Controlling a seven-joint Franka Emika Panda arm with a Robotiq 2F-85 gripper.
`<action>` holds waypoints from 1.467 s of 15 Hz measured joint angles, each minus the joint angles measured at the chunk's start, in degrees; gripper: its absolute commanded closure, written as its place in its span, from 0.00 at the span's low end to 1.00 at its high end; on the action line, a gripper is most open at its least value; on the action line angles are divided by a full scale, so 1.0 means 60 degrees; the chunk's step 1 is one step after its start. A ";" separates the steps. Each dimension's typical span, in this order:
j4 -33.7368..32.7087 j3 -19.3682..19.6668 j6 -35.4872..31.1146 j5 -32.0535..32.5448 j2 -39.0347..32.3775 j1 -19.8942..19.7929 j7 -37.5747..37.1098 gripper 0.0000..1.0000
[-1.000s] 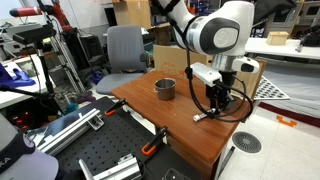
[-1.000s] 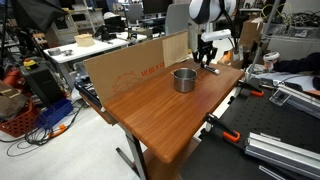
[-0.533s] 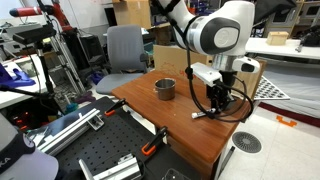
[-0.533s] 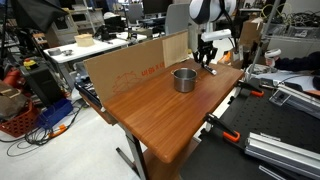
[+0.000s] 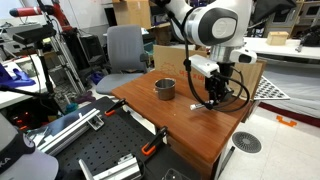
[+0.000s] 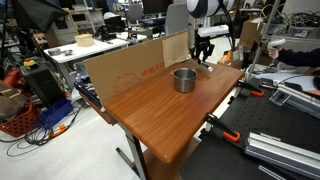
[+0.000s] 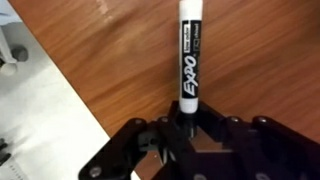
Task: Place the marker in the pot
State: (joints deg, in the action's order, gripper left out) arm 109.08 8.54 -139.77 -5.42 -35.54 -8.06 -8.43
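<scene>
The marker (image 7: 190,55), white with a dark cap and "EXPO" on its label, sticks out from between my gripper's jaws (image 7: 185,125) in the wrist view. The gripper is shut on its dark end and holds it just above the wooden table. In both exterior views the gripper (image 5: 210,100) (image 6: 204,62) hangs over the table's corner, a short way from the shiny silver pot (image 5: 165,89) (image 6: 184,79). The pot stands upright on the table. It is out of the wrist view.
The wooden table (image 5: 190,135) has its edge close under the gripper, with white floor beyond it. A cardboard sheet (image 6: 130,65) stands along one side of the table. A grey chair (image 5: 124,48) is behind the table. Metal rails and clamps (image 6: 275,145) lie nearby.
The gripper has risen a little off the table with the marker in its jaws. Earlier the marker's end rested on the table. The pot has not moved.
</scene>
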 measured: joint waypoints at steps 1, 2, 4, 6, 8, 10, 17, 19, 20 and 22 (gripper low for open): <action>0.0019 -0.0083 0.0104 -0.0002 0.0167 0.0018 0.0000 0.94; 0.0047 -0.0141 0.0207 -0.0002 0.0346 0.0066 -0.0003 0.94; 0.0166 -0.0174 0.0366 0.0005 0.0725 0.0251 -0.0051 0.94; 0.0353 -0.0188 0.0448 0.0060 0.1122 0.0478 -0.0147 0.94; 0.0595 -0.0202 0.0437 0.0186 0.1505 0.0733 -0.0259 0.94; 0.0871 -0.0209 0.0366 0.0449 0.1859 0.0998 -0.0491 0.94; 0.1851 -0.0203 -0.0573 0.1869 0.2551 0.1899 -0.1951 0.94; 0.2054 -0.0198 -0.0956 0.2250 0.2643 0.2124 -0.2439 0.94; 0.2129 -0.0185 -0.1164 0.2438 0.2672 0.2232 -0.2683 0.94; 0.2246 -0.0143 -0.1620 0.2788 0.2704 0.2438 -0.3139 0.94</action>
State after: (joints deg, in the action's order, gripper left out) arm 122.56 7.68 -149.49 11.31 -19.32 6.57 -27.26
